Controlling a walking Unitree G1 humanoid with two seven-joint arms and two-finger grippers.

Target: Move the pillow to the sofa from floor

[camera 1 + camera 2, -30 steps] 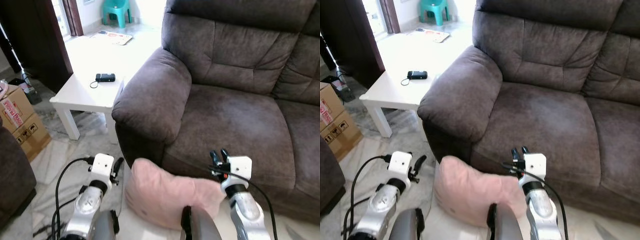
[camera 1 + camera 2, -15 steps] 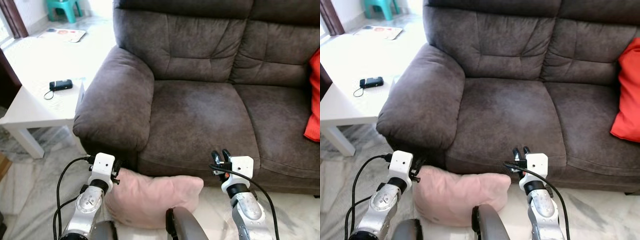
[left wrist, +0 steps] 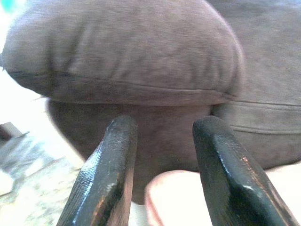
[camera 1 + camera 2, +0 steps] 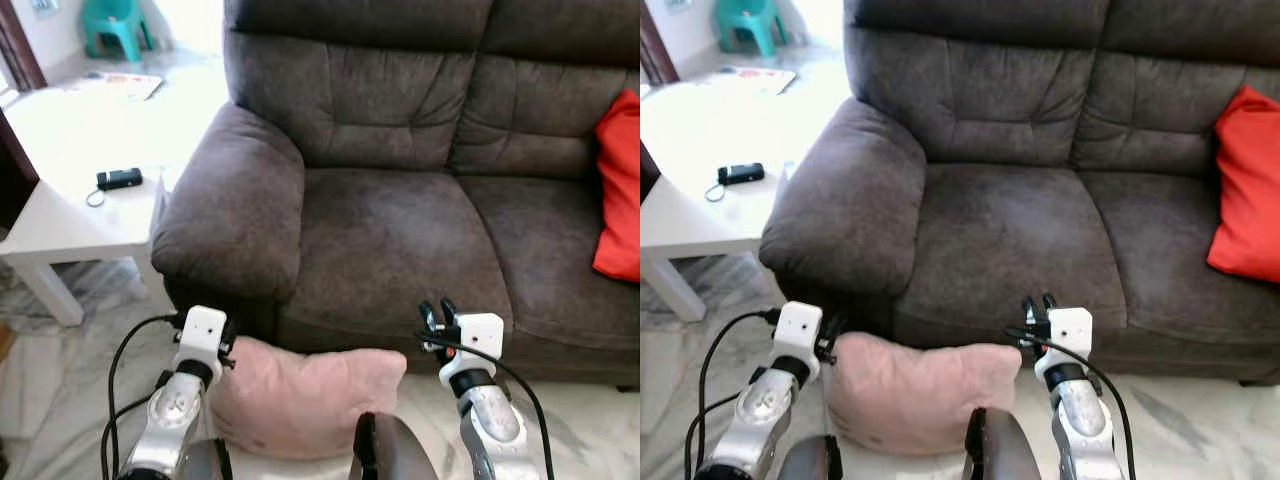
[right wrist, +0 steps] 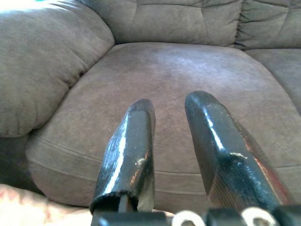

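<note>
Pink pillow (image 4: 305, 398) on the floor against the sofa (image 4: 400, 240) front edge, long axis spanning between the parted, empty left gripper (image 3: 162, 165) and right gripper (image 5: 176, 141), left nearer.

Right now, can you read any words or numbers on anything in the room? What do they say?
No text can be read.
The flat printed sheet on the floor near the teal stool: has coloured print, too small and blurred to read.
The small black device on the white table: no label can be made out.
The pink pillow, red cushion and sofa: plain.
</note>
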